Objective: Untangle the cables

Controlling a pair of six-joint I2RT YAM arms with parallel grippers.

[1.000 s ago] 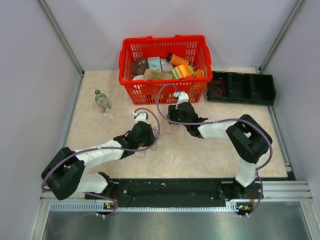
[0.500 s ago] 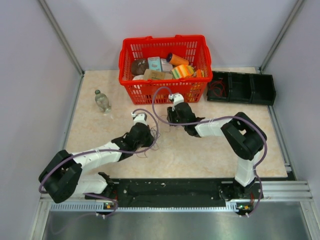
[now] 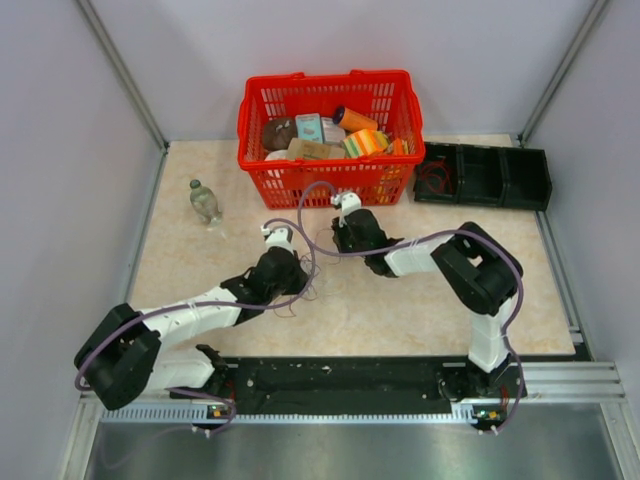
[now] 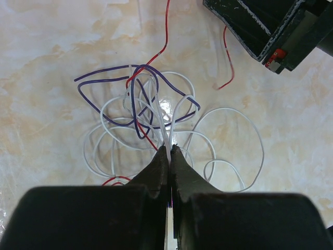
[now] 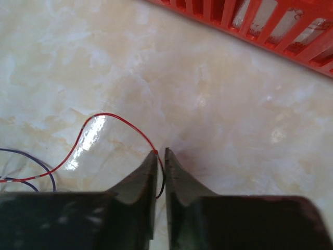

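Note:
The cables [image 4: 156, 120] are a loose tangle of thin white, purple and red wires on the marble tabletop; in the top view they show faintly between the two grippers [image 3: 314, 282]. My left gripper [image 4: 170, 149] is shut on white strands at the near edge of the tangle, and sits left of it in the top view [image 3: 292, 272]. My right gripper [image 5: 161, 152] is shut on a red wire [image 5: 104, 127] that arcs off to the left toward the tangle. It sits right of the bundle in the top view [image 3: 338, 242], and its black body shows in the left wrist view [image 4: 270, 31].
A red basket [image 3: 258, 100] full of groceries stands just behind the right gripper, its wall near in the right wrist view [image 5: 270, 26]. A small bottle [image 3: 205, 201] stands at the left. Black bins [image 3: 500, 175] sit at the right.
The right gripper has shifted a little to the left. Each gripper has closed on its wire.

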